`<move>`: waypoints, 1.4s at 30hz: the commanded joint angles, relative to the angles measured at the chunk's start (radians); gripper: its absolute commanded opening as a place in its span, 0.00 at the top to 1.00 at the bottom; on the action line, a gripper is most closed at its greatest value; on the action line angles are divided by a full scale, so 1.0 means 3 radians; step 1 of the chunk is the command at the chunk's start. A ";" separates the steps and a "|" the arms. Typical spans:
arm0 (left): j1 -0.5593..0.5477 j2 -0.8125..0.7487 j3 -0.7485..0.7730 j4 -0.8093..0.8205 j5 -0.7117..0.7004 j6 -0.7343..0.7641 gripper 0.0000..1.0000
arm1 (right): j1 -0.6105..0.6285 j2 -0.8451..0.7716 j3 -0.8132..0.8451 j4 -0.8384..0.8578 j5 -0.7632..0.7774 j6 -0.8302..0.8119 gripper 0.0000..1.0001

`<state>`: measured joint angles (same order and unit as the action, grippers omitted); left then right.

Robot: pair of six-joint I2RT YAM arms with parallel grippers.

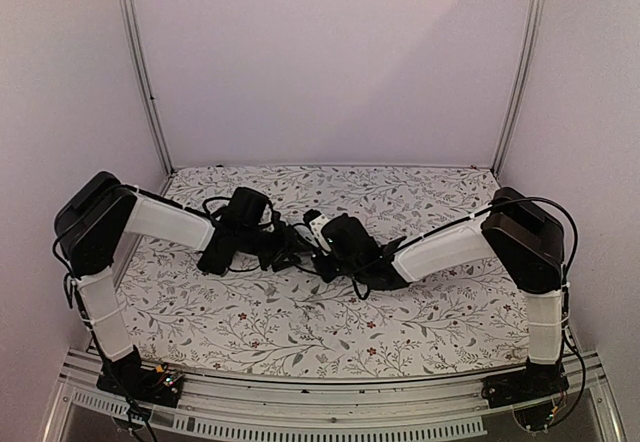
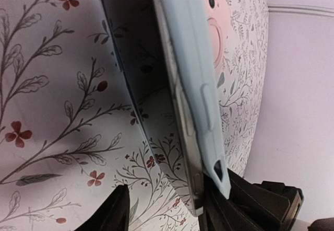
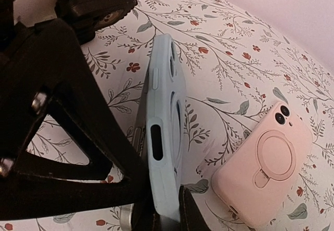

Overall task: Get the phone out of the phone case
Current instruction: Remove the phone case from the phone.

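**Item 1. Right pincer** (image 3: 164,218). Jaws were clamped on one short end of the blue phone case (image 3: 164,116). It held the case on edge, rising straight out from the fingertips, with the broad dark finger (image 3: 78,137) against the screen side and the other finger against the case's back.

**Item 2. Phone** (image 2: 130,48). It was seated in the blue phone case. The dark glass faced away from the case's back and mirrored the floral print. A thin strip of its metal side showed along the case's rim. Whether any corner had lifted out could not be told.

**Item 3. Left pincer** (image 2: 172,212). Jaws were parted and straddled the phone and case at the same end as the right pincer. The finger on the case side sat just beside, or touching, the case's corner. The finger (image 2: 115,212) on the screen side stood apart from the glass, with cloth visible between them. Nothing was gripped.

**Item 4. Pink phone case** (image 3: 266,163). It lay flat with its back and ring stand upward, beyond and to the back side of the right pincer's held case. It was apart from both pincers.

**Item 5. Table** (image 1: 300,332). It was covered in a floral cloth. Both pincers met above its middle.
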<state>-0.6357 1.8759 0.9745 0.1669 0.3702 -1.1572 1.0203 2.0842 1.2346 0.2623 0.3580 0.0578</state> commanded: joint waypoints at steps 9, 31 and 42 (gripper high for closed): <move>-0.0007 0.0266 0.0061 -0.0430 -0.0319 -0.0049 0.60 | 0.0119 -0.0370 -0.0080 0.0241 -0.0368 0.0355 1.00; -0.0054 0.0409 0.0247 -0.0337 -0.0262 -0.0015 0.81 | 0.0118 -0.0364 0.0021 0.0123 -0.0506 0.0551 1.00; -0.0077 0.0292 0.0284 -0.0342 -0.0333 0.0093 1.00 | 0.0088 -0.0418 -0.0119 0.0050 -0.0200 0.0624 1.00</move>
<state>-0.6590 1.9488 1.0653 0.1253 0.3565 -1.1698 1.0233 2.0480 1.2045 0.2192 0.2825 0.2073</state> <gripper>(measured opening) 0.080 0.099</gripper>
